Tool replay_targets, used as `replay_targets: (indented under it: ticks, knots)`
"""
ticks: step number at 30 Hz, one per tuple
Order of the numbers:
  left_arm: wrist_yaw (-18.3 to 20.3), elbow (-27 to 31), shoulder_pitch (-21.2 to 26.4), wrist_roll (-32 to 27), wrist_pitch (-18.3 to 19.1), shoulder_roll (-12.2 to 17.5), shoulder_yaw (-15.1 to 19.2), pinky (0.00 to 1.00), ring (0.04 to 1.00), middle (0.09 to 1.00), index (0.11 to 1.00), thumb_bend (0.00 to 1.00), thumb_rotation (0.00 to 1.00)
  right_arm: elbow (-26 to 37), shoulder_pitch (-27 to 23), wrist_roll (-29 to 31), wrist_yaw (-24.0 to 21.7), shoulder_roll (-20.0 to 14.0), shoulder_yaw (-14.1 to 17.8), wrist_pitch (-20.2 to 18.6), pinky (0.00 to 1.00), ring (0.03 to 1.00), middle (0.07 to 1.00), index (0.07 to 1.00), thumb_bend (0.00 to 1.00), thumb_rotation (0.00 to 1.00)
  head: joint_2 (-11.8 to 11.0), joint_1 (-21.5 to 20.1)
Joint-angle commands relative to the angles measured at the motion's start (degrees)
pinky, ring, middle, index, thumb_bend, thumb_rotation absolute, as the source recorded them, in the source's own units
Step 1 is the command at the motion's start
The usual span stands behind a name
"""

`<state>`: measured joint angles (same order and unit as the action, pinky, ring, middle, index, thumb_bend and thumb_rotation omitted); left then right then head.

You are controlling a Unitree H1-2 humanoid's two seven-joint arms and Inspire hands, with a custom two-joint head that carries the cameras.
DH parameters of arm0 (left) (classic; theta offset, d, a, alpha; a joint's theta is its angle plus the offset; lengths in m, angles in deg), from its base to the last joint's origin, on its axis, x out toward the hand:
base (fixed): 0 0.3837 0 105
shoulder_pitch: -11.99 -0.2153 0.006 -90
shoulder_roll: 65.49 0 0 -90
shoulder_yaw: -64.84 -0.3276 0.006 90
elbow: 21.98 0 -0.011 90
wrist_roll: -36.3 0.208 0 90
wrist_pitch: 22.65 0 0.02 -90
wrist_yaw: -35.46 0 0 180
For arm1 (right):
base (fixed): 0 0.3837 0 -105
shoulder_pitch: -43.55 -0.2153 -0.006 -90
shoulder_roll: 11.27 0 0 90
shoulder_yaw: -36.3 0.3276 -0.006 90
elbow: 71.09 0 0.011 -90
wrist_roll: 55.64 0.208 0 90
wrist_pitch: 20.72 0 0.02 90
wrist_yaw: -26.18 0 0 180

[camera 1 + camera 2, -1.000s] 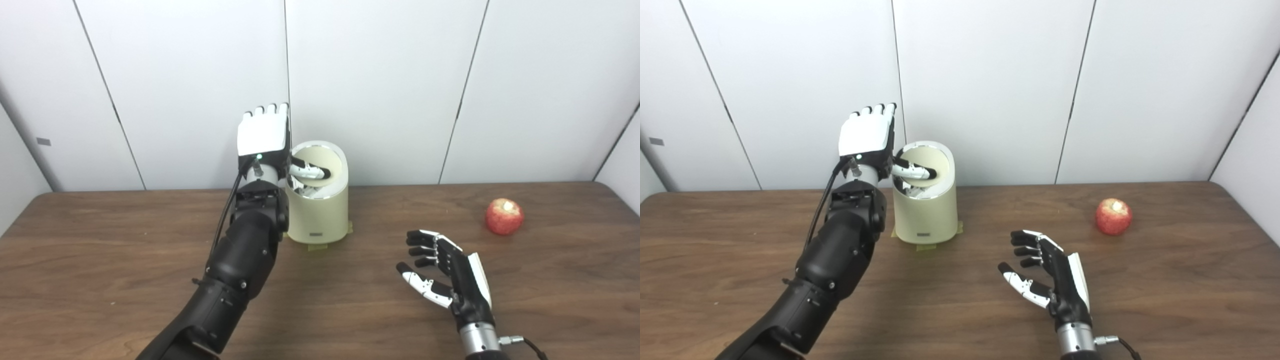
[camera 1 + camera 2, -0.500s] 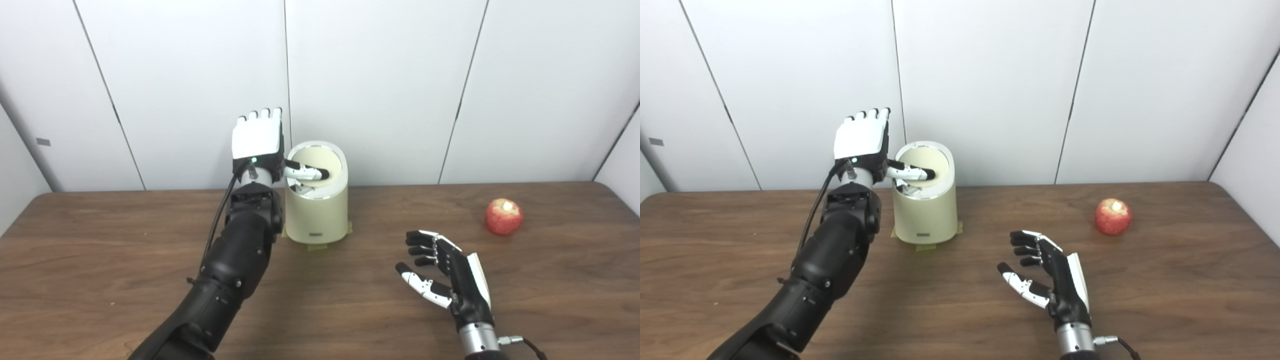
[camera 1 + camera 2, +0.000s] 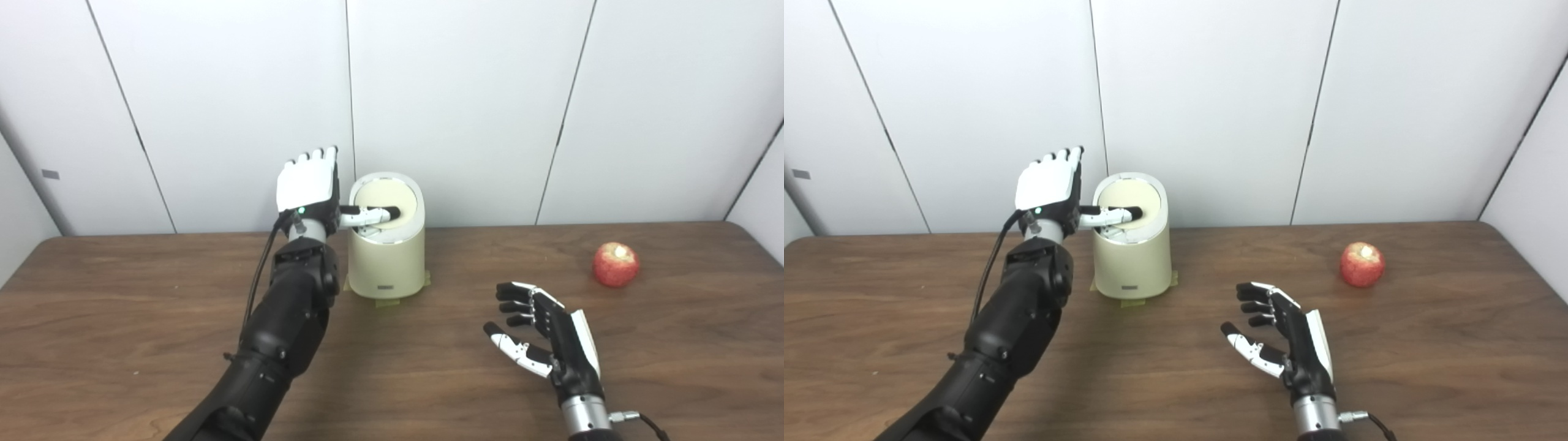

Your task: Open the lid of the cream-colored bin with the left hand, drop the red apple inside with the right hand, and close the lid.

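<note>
Left eye view: my left hand (image 3: 309,187) stands upright beside the cream-coloured cylindrical bin (image 3: 386,251), fingers spread and gripping nothing, thumb laid across the round lid (image 3: 384,197). I judge lid-opening the step in hand; the thumb should press steadily without tipping the bin. Right eye view: my right hand (image 3: 1289,343) waits with fingers apart, empty, well apart from the red apple (image 3: 1361,264) on the brown wooden table (image 3: 1176,367); this view shows a clearer gap between palm and bin.
</note>
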<state>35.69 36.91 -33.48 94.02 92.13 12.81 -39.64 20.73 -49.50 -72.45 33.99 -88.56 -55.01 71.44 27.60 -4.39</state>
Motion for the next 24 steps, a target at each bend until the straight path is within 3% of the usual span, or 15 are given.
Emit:
replay_targets:
  ticks: [1,6,12,17,24]
  knots:
    - [-1.3,0.9,1.7,-6.1,-2.4,-0.6,2.3,1.0,1.0,1.0,1.0,0.77,1.0,0.5,-1.6,-0.5,0.0,-0.3,-0.2,0.2,0.61,0.683,0.696,0.675,0.24,0.16,0.0,0.0]
    - [-2.9,3.8,0.0,-22.2,-9.4,-3.1,9.4,1.0,1.0,1.0,1.0,0.77,1.0,1.1,-1.5,-0.6,-0.1,-0.2,-0.4,-1.1,0.61,0.685,0.695,0.671,0.24,0.15,0.0,0.0]
    - [-2.5,10.7,-2.6,-35.7,-15.3,-4.7,13.1,1.0,1.0,1.0,1.0,0.78,1.0,0.9,-1.6,-1.0,0.0,-0.6,-0.8,-1.1,0.6,0.682,0.699,0.672,0.24,0.11,0.0,-0.1]
    - [-4.7,17.6,-6.5,-42.3,-18.9,-6.4,15.2,1.0,1.0,1.0,1.0,0.65,1.0,0.4,-1.8,-1.1,0.4,-0.7,-0.8,-0.9,0.6,0.687,0.702,0.676,0.24,0.14,-0.2,0.1]
    - [-6.9,24.1,-12.5,-43.8,-24.9,-5.3,15.7,1.0,1.0,1.0,1.0,0.54,1.0,0.4,-1.9,-3.1,0.7,-1.5,-1.4,-0.9,0.61,0.69,0.707,0.683,0.24,0.14,-0.1,0.1]
